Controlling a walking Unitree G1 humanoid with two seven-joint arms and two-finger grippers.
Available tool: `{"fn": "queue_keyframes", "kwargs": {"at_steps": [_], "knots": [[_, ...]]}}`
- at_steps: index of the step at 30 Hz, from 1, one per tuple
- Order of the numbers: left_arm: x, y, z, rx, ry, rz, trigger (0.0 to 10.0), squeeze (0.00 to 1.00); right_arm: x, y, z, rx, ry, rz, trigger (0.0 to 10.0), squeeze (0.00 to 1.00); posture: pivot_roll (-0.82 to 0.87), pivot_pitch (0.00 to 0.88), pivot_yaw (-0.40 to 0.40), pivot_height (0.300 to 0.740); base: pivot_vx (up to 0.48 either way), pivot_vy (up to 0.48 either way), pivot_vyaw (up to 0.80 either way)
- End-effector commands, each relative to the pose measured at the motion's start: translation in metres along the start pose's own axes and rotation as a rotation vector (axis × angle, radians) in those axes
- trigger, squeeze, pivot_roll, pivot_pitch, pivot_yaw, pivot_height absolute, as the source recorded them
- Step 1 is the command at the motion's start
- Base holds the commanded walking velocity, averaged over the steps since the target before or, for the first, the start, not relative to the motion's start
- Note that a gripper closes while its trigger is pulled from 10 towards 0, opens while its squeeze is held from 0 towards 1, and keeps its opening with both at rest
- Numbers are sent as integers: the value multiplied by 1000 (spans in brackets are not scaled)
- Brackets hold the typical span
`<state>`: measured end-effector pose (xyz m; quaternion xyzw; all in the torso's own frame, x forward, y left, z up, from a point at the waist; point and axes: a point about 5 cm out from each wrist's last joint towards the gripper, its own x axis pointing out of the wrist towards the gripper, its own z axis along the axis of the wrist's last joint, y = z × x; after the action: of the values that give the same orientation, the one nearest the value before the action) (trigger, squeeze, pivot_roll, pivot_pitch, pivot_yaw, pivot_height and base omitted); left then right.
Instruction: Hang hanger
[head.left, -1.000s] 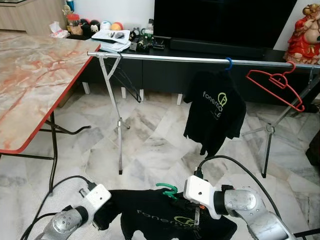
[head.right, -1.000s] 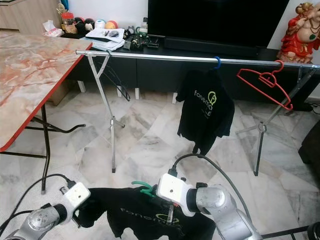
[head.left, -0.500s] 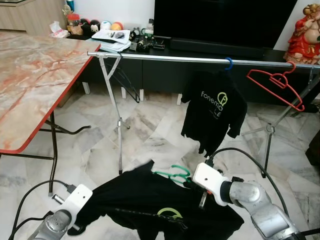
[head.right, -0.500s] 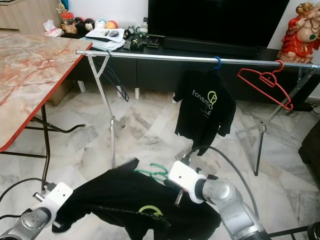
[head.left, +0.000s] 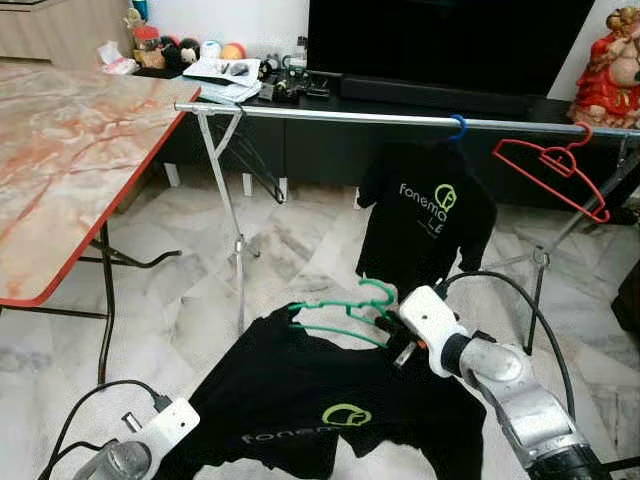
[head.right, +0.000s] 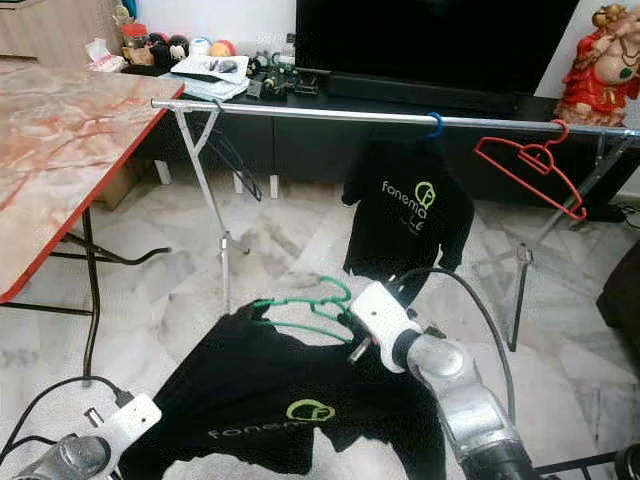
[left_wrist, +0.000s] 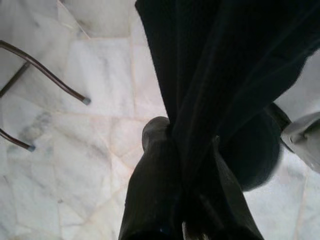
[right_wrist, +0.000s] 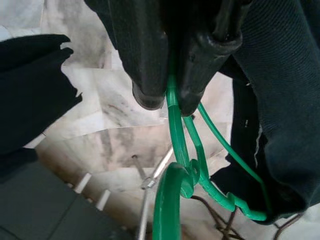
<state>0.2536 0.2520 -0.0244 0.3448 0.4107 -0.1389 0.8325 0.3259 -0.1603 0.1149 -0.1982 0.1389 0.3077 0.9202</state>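
Observation:
A green hanger (head.left: 340, 312) carries a black T-shirt (head.left: 300, 400) with a green logo, held low in front of me. My right gripper (right_wrist: 167, 100) is shut on the hanger's right shoulder, beside the hook, to the right of the shirt's collar (head.left: 388, 322). The left gripper (left_wrist: 192, 145) is shut on a bunched edge of the same shirt, down at the lower left. Beyond them runs the silver clothes rail (head.left: 330, 114), well above the hanger. The shirt leaves most of the hanger's bar in view.
On the rail hang another black T-shirt (head.left: 428, 215) on a blue hanger hook (head.left: 457, 126) and a bare red hanger (head.left: 552, 165). The rail's legs (head.left: 235, 230) stand on the marble floor. A marble-topped table (head.left: 70, 150) is at the left, a TV cabinet (head.left: 430, 100) behind.
My right gripper has lifted the green hanger up and forward toward the rail. The shirt has risen and stretched out. The left arm has dropped lower, still holding the shirt's edge.

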Motion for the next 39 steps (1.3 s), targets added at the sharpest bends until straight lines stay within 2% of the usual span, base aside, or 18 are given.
{"fn": "queue_keyframes", "kwargs": {"at_steps": [1, 2, 3, 6, 10, 11, 12, 17, 19, 23, 27, 30, 31, 32, 33, 36, 37, 39], "knots": [[-6, -7, -42, -13, 190, -55, 0, 0, -21, -48, 19, 112, -130, -262, 10000, 0, 60, 109, -55, 740, 0, 0, 0], [-7, -8, -42, -13, 192, -66, 0, 0, -21, -51, 20, 143, -144, -277, 10000, 0, 60, 110, -55, 740, 0, 0, 0], [-7, -9, -43, -20, 209, -100, 0, 0, -22, -52, 23, 243, -180, -269, 10000, 0, 61, 111, -54, 740, 0, 0, 0], [-7, -9, -42, 1, 209, -109, 0, 0, -22, -49, 22, 297, -170, -223, 10000, 0, 61, 110, -53, 740, 0, 0, 0], [-6, -3, -36, 32, 127, 1, 0, 0, -21, -25, -7, 46, 63, -7, 10000, 0, 59, 110, -53, 740, 0, 0, 0], [-6, -3, -36, 32, 127, 1, 0, 0, -21, -25, -7, 46, 63, -7, 10000, 0, 59, 110, -53, 740, 0, 0, 0], [-7, 0, -36, 14, 107, 68, 0, 0, -24, -12, -22, -45, 154, 121, 10000, 0, 58, 111, -54, 740, 0, 0, 0], [-8, 5, -37, -40, 79, 202, 0, 0, -32, -7, -35, -100, 239, 211, 10000, 0, 57, 112, -54, 740, 0, 0, 0], [-10, 6, -41, -152, 66, 318, 0, 0, -41, -12, -36, -114, 260, 233, 10000, 0, 54, 112, -53, 740, 0, 0, 0], [-12, 4, -46, -283, 76, 383, 0, 0, -49, -17, -35, -118, 262, 246, 10000, 0, 53, 113, -53, 740, 0, 0, 0], [-14, -4, -58, -548, 150, 483, 0, 0, -64, -35, -34, -139, 279, 202, 10000, 0, 44, 114, -54, 740, 0, 0, 0], [-13, -8, -61, -625, 189, 464, 0, 0, -65, -47, -32, -121, 277, 128, 10000, 0, 44, 115, -54, 740, 0, 0, 0], [-13, -11, -63, -661, 228, 441, 0, 0, -65, -59, -25, -104, 239, 28, 10000, 0, 44, 115, -54, 740, 0, 0, 0], [-13, -11, -63, -661, 228, 441, 0, 0, -65, -59, -25, -104, 239, 28, 10000, 0, 44, 115, -54, 740, 0, 0, 0], [-12, -15, -64, -686, 253, 386, 0, 0, -62, -71, -19, -60, 199, -91, 10000, 0, 45, 115, -54, 740, 0, 0, 0], [-9, -19, -61, -637, 247, 185, 0, 0, -58, -81, 2, 47, 34, -212, 10000, 0, 50, 118, -53, 740, 0, 0, 0], [-8, -20, -57, -521, 233, 54, 0, 0, -56, -84, 15, 149, -85, -252, 10000, 0, 56, 119, -52, 740, 0, 0, 0], [-8, -21, -54, -435, 233, -22, 0, 0, -55, -85, 22, 214, -155, -267, 10000, 0, 59, 119, -52, 740, 0, 0, 0]]}}
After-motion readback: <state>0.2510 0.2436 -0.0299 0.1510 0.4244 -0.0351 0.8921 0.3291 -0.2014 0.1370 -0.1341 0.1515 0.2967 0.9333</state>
